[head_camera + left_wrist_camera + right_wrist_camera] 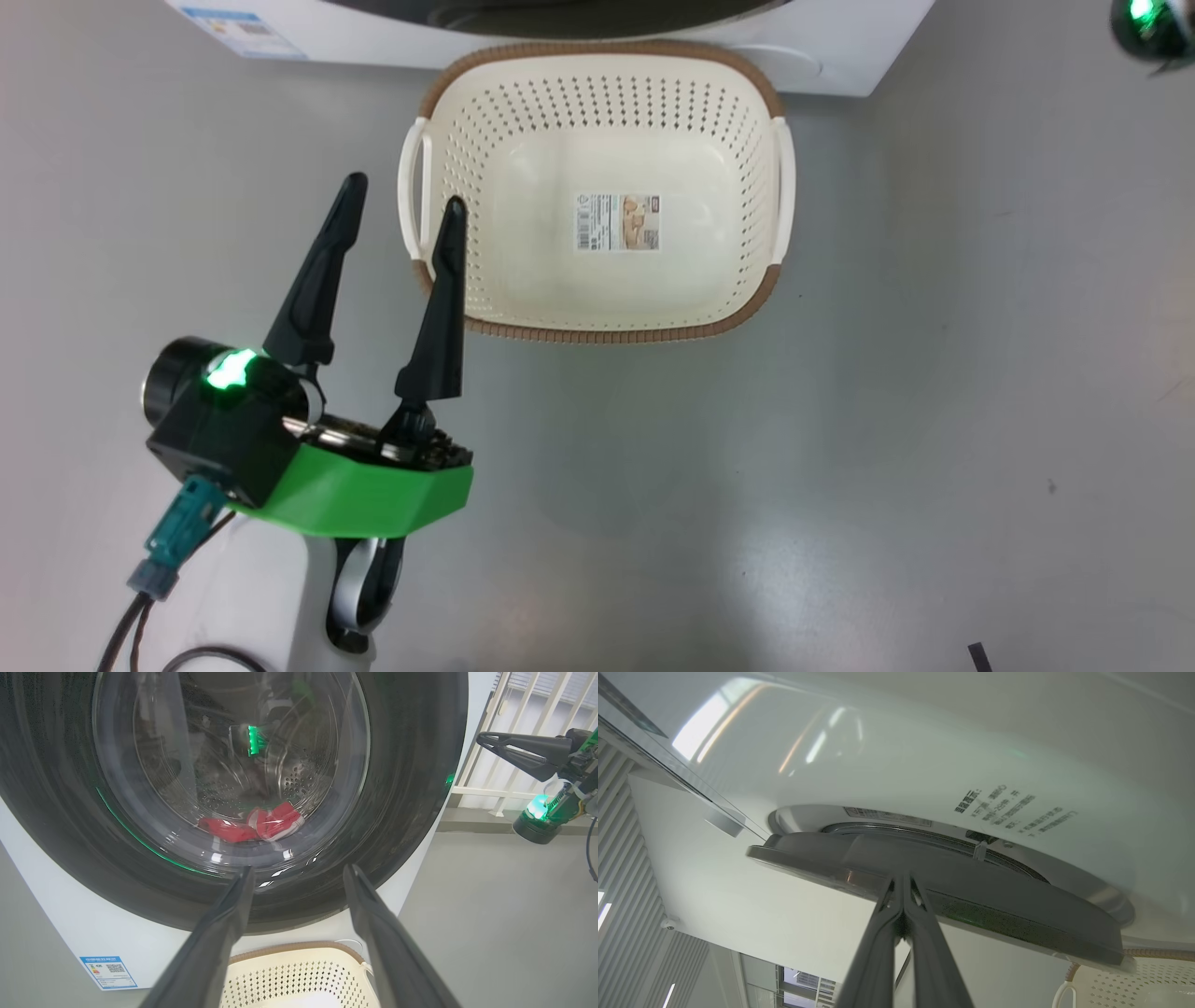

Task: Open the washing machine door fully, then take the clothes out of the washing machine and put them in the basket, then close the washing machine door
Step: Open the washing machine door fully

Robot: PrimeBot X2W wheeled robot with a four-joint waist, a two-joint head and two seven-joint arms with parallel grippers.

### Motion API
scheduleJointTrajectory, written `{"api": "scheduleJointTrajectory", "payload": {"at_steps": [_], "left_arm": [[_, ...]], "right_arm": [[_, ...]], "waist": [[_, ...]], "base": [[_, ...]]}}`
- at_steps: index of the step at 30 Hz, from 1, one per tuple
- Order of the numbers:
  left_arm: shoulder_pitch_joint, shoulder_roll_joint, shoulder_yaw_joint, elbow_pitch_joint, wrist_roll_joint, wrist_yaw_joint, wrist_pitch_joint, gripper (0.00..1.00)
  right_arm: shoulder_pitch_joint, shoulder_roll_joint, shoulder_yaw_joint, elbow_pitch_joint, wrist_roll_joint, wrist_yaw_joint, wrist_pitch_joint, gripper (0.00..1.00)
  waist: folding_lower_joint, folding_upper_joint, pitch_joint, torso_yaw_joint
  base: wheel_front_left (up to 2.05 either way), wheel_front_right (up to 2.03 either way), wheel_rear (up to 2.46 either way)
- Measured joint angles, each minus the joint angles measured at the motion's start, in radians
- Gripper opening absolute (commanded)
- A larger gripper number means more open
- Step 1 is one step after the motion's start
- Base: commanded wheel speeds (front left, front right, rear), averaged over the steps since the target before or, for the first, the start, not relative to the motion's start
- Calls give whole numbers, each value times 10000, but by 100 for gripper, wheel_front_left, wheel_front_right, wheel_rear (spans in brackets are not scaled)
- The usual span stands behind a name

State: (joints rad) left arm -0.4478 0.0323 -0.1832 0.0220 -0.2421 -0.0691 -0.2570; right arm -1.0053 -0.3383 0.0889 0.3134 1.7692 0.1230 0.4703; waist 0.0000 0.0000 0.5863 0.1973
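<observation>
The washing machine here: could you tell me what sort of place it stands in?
Probably an indoor laundry test area: white front-loading washing machine, cream basket before it, bare grey floor.

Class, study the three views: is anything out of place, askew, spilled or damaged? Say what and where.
Nothing stands out. The basket sits upright and empty before the washing machine; the clothes lie in the drum behind the door. No spill or damage shows.
</observation>
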Motion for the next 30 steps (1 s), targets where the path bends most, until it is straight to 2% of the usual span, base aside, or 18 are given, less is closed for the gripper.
{"api": "scheduleJointTrajectory", "payload": {"at_steps": [16,30], "left_arm": [[-140,-13,-36,-125,31,81,0,100],[-240,-19,-35,-31,280,82,0,100]], "right_arm": [[-1412,247,-105,688,-151,0,1220,0],[-1860,454,-44,1166,-594,0,1908,0]], "waist": [[0,0,775,305],[0,0,814,188]], "base": [[0,0,0],[0,0,0]]}}
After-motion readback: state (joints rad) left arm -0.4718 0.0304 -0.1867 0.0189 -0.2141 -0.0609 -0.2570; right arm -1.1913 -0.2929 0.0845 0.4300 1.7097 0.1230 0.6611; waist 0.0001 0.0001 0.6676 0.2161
